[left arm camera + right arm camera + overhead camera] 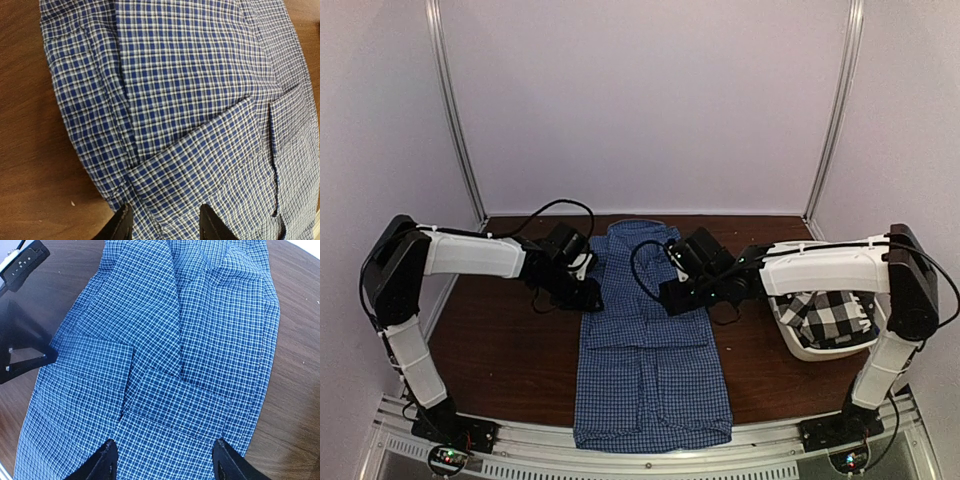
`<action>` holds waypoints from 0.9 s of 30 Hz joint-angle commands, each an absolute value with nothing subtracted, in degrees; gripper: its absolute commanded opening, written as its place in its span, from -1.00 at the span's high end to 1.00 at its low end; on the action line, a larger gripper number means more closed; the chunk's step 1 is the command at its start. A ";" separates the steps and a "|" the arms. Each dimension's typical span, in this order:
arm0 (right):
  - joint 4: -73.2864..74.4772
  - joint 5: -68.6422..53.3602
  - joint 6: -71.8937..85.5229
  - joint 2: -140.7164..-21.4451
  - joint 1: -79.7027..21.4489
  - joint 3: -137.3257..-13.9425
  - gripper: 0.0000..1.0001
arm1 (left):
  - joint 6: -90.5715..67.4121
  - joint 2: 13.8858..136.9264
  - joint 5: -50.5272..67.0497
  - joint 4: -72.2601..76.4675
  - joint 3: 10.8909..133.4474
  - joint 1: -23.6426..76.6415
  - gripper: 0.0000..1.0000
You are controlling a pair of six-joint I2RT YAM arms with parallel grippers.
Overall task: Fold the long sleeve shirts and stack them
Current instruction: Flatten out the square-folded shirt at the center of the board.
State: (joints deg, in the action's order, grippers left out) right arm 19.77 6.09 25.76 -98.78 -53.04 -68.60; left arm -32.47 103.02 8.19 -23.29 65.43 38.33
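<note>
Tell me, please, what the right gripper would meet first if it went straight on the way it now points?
Most likely the blue gingham shirt: the right gripper, fingers open, points down at its folded-in sleeve, with nothing between, though depth is unclear.

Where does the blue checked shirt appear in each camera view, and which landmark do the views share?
Top external: the blue checked shirt lies lengthwise in the middle of the brown table.
Left wrist: it fills most of the picture, with bare wood at the left.
Right wrist: it fills the middle, with wood on both sides.
Shared landmark: the brown table under it.
</note>
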 commanded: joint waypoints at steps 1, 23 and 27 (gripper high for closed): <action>18.26 8.14 24.01 -100.71 -52.98 -71.04 -0.32 | -31.42 105.63 9.73 -19.02 67.65 38.41 0.08; 17.58 9.40 23.20 -107.70 -52.84 -74.43 -0.32 | -30.43 108.68 10.53 -19.03 68.64 38.67 0.31; 17.84 9.49 23.03 -109.63 -52.76 -76.13 -0.35 | -30.28 108.73 11.06 -19.02 69.06 38.80 0.62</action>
State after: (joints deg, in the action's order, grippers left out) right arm 18.28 7.84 23.70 -107.81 -52.99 -73.65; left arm -31.27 107.98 9.58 -20.91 67.20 38.41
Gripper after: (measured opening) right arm 0.669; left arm 0.247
